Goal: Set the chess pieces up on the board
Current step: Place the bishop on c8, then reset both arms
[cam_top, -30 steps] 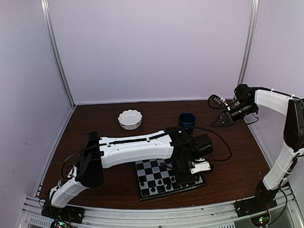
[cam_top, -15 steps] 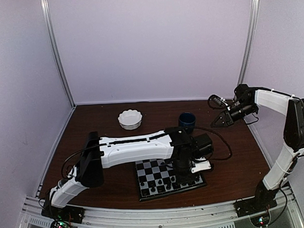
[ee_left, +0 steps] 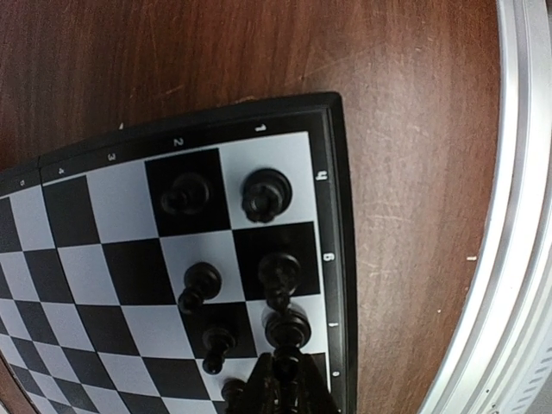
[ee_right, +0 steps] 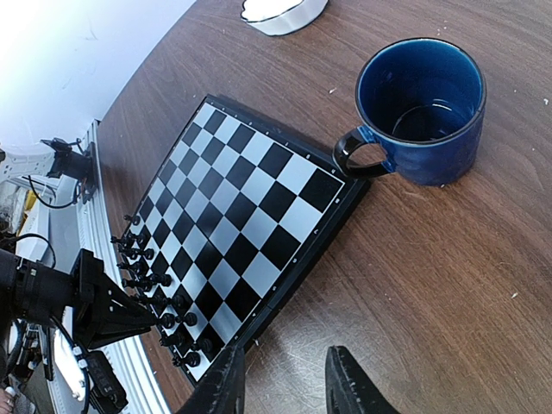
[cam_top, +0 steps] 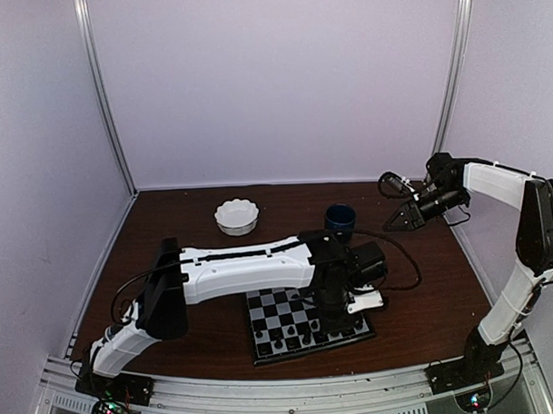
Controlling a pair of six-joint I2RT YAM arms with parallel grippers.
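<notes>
Left claw (ee_left: 283, 373) hangs over the near-right corner of the flat black-and-white checked chessboard (ee_left: 121, 250), fingers drawn together. We cannot tell whether they pinch anything. Tiny black chess pieces (ee_left: 266, 195) stand just ahead of its tips. Right claw (ee_right: 283, 386) is spread, well apart. We judge the left arm nearer.

Pale lilac walls (cam_top: 281, 80) enclosed the cell, with aluminium posts (cam_top: 104, 95) at the back corners. An aluminium rail (cam_top: 292, 393) edged the near side of the dark brown wooden table (cam_top: 416, 302), evenly lit.
</notes>
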